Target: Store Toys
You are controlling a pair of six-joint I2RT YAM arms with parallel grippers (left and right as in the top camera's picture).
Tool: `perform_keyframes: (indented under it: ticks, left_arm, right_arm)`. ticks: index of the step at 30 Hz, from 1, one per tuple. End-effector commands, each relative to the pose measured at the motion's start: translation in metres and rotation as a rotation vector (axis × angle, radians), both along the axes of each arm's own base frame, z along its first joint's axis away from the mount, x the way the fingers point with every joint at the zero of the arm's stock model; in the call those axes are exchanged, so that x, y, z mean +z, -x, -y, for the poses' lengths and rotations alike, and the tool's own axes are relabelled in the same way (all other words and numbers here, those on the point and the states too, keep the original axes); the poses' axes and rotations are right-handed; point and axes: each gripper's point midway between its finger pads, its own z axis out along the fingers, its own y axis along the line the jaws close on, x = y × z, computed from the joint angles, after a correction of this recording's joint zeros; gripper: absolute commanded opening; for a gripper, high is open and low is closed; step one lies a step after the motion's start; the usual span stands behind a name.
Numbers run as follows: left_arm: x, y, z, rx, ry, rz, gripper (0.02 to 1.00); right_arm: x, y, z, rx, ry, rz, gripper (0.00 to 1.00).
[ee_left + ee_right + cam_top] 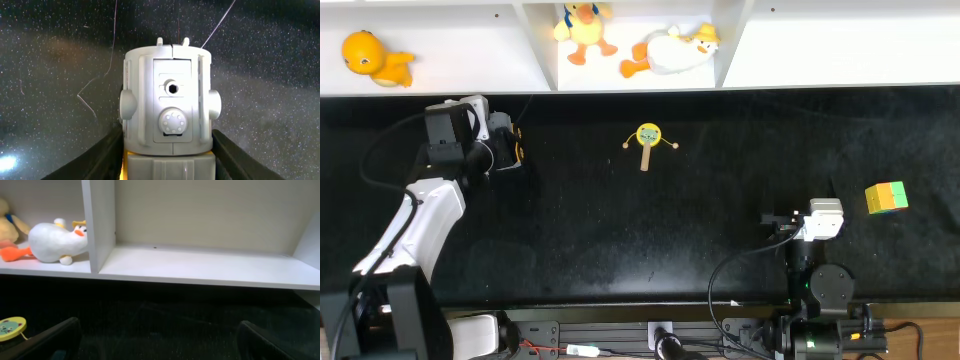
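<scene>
A white toy robot [167,100] with a round dial on its back stands between the fingers [100,157] of my left gripper [510,148], which is shut on it just above the black mat at the far left, near the shelf. A yellow rattle drum [648,140] lies on the mat in front of the middle compartment. Further right rests a coloured cube [886,197]. My right gripper [157,330] stands open and holds nothing near the front right of the mat, facing the shelf, with the rattle drum [10,328] off to one side.
The white shelf [800,50] runs along the far edge. An orange duck [375,57] sits in its left compartment; a yellow duck [585,28] and a white duck [670,50] share the middle one. The right compartment [210,265] is bare.
</scene>
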Motion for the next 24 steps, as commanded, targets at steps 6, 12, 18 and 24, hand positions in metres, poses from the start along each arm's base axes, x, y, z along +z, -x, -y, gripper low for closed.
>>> perform_keyframes:
  ticks: [6,12,18,24]
  left_arm:
    - [0.034,0.028,-0.003,0.015,-0.036,0.001,0.461]
    - [0.065,0.032,0.005,-0.009,-0.043,0.074,0.452]
    - [0.098,0.003,0.021,-0.085,-0.067,0.144,0.454]
    - [0.123,-0.037,0.022,-0.108,-0.086,0.175,0.452]
  right_arm:
    - [-0.004,0.000,0.000,0.000,-0.008,-0.002,0.996]
    - [-0.004,0.000,0.000,0.000,-0.008,-0.002,0.993]
    - [-0.004,0.000,0.000,0.000,-0.008,-0.002,0.996]
    - [-0.004,0.000,0.000,0.000,-0.008,-0.002,0.996]
